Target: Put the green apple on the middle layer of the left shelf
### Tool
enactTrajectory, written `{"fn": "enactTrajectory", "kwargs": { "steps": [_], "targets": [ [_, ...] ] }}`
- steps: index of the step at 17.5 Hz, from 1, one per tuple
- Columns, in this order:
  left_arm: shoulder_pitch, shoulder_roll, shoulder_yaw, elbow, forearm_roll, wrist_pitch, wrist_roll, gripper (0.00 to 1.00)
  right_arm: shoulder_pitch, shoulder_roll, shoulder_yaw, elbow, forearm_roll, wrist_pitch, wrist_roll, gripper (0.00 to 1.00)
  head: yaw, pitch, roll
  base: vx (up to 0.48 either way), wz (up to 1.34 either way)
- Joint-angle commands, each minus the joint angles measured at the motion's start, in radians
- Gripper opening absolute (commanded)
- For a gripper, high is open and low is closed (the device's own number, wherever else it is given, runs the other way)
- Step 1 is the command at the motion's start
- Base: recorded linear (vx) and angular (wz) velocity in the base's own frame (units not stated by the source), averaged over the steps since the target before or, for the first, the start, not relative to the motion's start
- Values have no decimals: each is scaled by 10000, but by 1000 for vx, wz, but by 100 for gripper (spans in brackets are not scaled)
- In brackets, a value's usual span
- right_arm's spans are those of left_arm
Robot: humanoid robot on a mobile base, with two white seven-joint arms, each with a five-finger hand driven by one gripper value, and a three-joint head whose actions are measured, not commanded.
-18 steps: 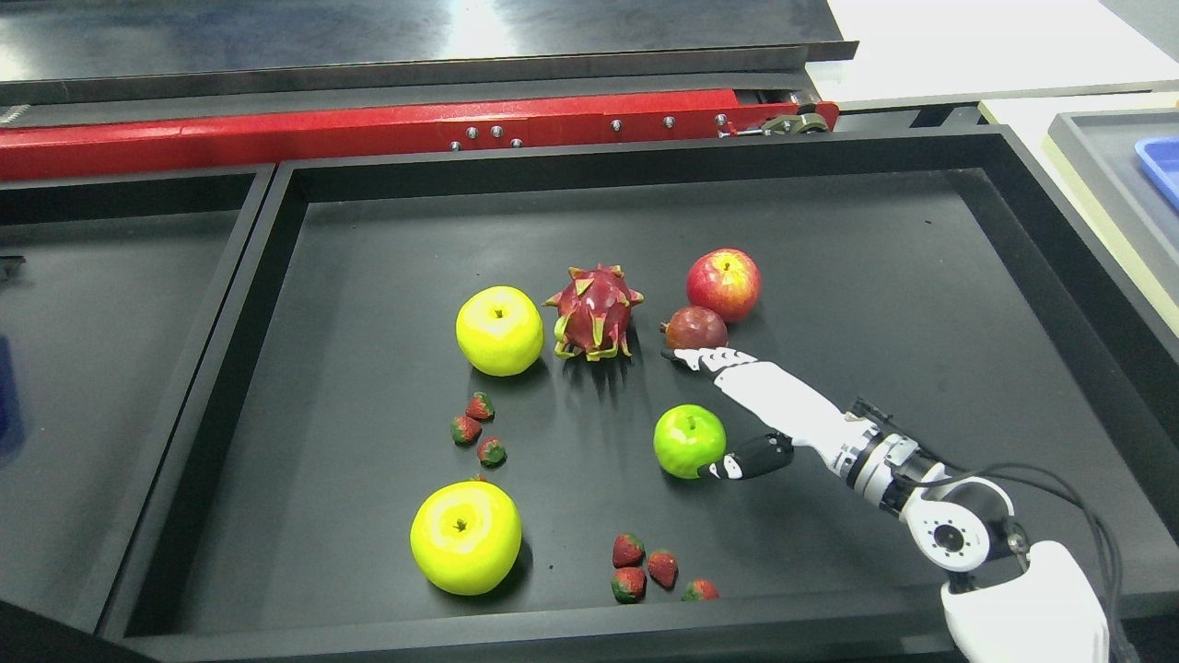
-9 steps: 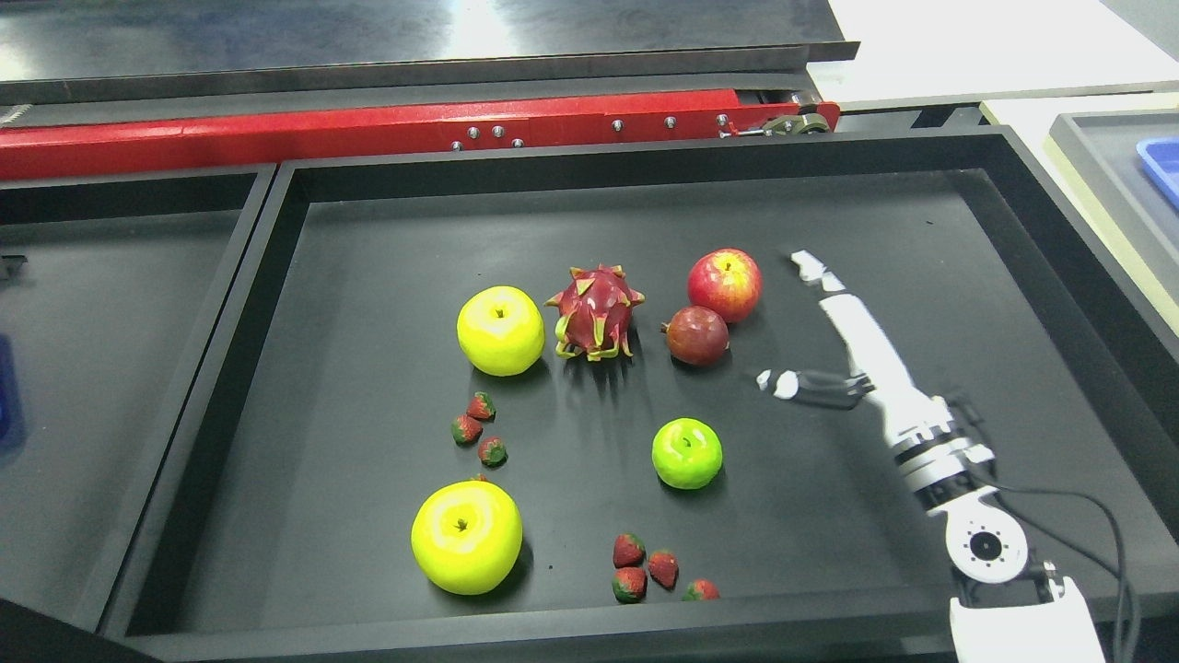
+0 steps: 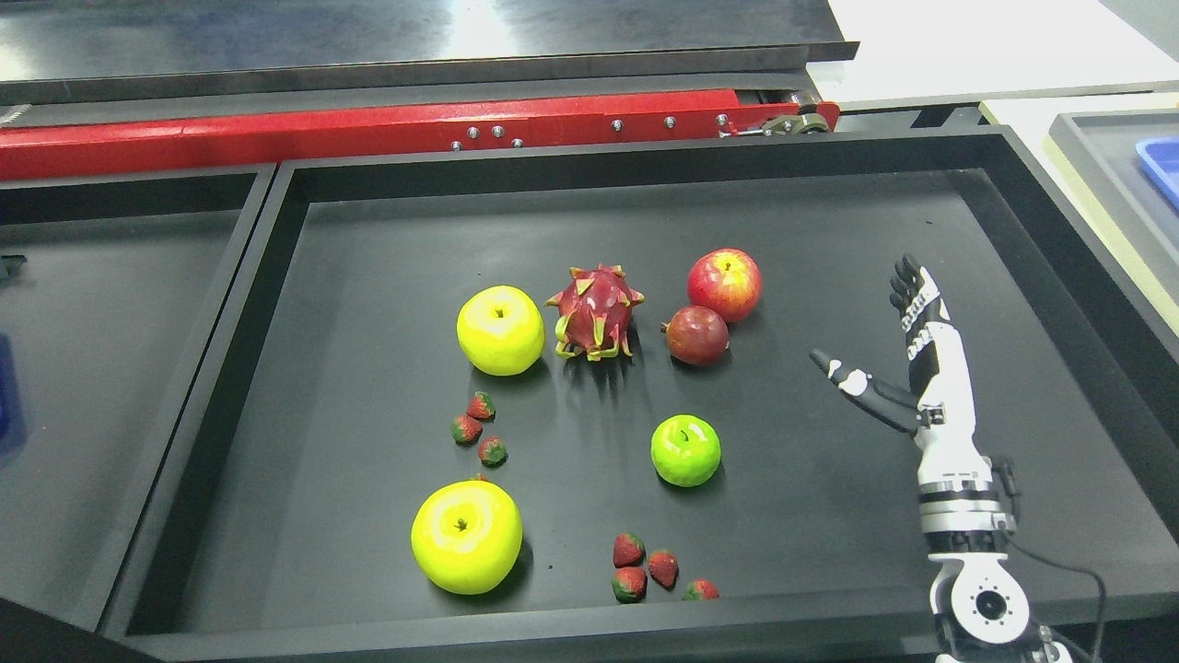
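Note:
The green apple [image 3: 685, 450] sits in the large black tray [image 3: 645, 152], right of its middle. My right hand [image 3: 875, 341] is raised at the tray's right side, well to the right of the apple and apart from it. Its fingers [image 3: 912, 295] point away from me, the thumb [image 3: 852, 379] sticks out to the left, and it holds nothing. The left arm is out of view.
Two yellow apples [image 3: 499, 329] [image 3: 466, 535], a dragon fruit [image 3: 594, 311], a red apple [image 3: 724, 284], a dark red fruit [image 3: 696, 335] and small strawberries [image 3: 474, 428] [image 3: 654, 573] lie in the tray. A second black tray [image 3: 92, 184] is at the left. A red rail [image 3: 414, 129] runs behind.
My right hand was beside the green apple, then pulled away to the right and swung upright. The apple stays in the tray, shifted very slightly.

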Motion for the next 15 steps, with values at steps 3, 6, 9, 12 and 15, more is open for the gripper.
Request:
{"fn": "enactTrajectory", "kwargs": {
  "steps": [3,6,9,12,15],
  "targets": [
    [-123,174,0,3,0,-1,9,100,799,280,673,95,-1123,327,-18,100,0,0,0,0,0],
    [-123,174,0,3,0,-1,9,100,830,280,719,80,-1155,464,-18,100,0,0,0,0,0],
    [-123,174,0,3,0,-1,9,100,876,280,796,34,-1155,495,13,100,0,0,0,0,0],
    [-123,174,0,-12,0,-1,9,100,876,280,842,-43,-1155,664,13,100,0,0,0,-7,0],
    [-123,174,0,3,0,-1,9,100,861,280,858,-73,-1155,679,13,100,0,0,0,-22,5]
  ]
}}
